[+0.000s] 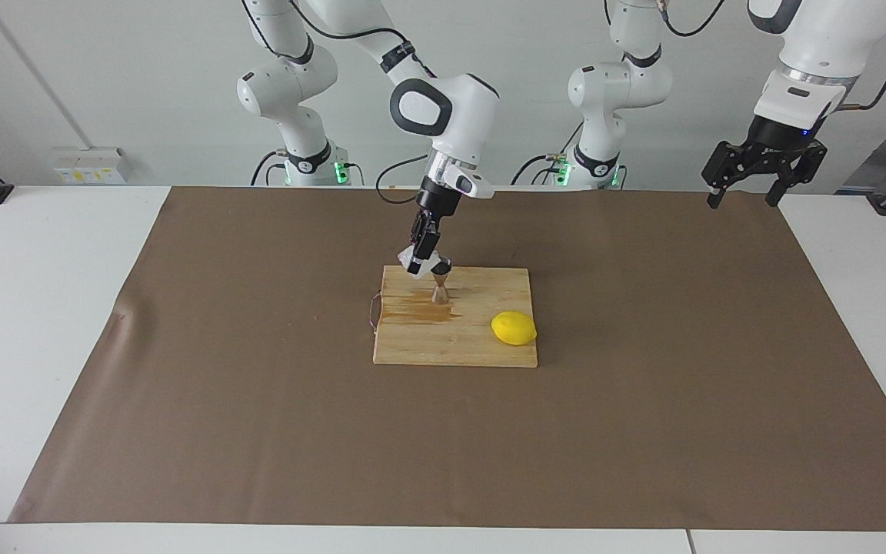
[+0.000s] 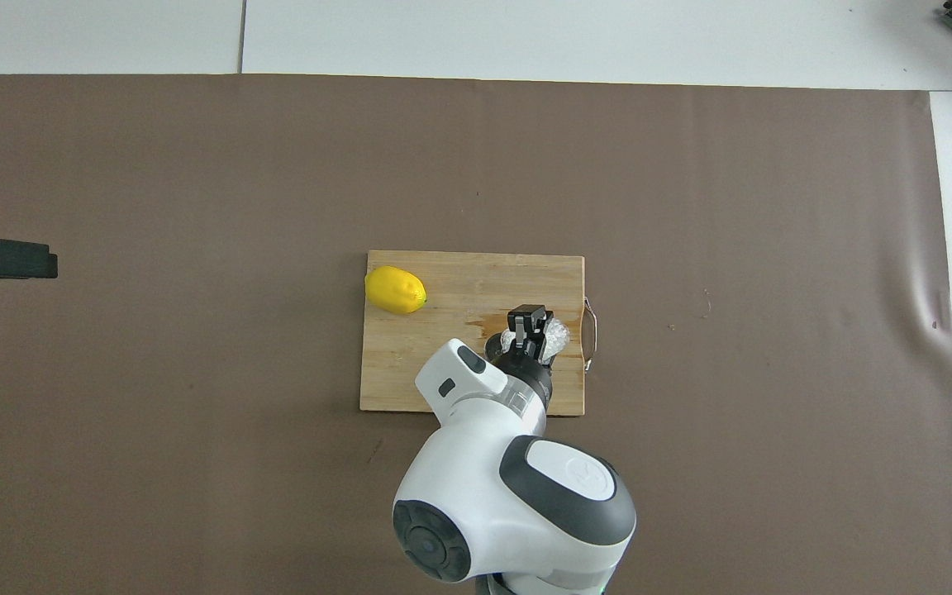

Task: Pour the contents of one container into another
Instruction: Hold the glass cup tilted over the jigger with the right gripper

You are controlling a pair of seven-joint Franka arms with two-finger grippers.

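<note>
My right gripper [image 1: 418, 265] is pinched tight on the cup [image 1: 406, 255], which I hold tipped over the mouth of the jigger [image 1: 440, 289]. The jigger stands upright on the board [image 1: 454, 338], near the middle, with a wet stain [image 1: 420, 311] beside its foot. A lemon [image 1: 514, 328] lies on the board toward my left arm's end, well apart from the jigger. My left gripper [image 1: 747, 194] waits, fingers spread, raised over the mat's [image 1: 258, 385] left side.
</note>
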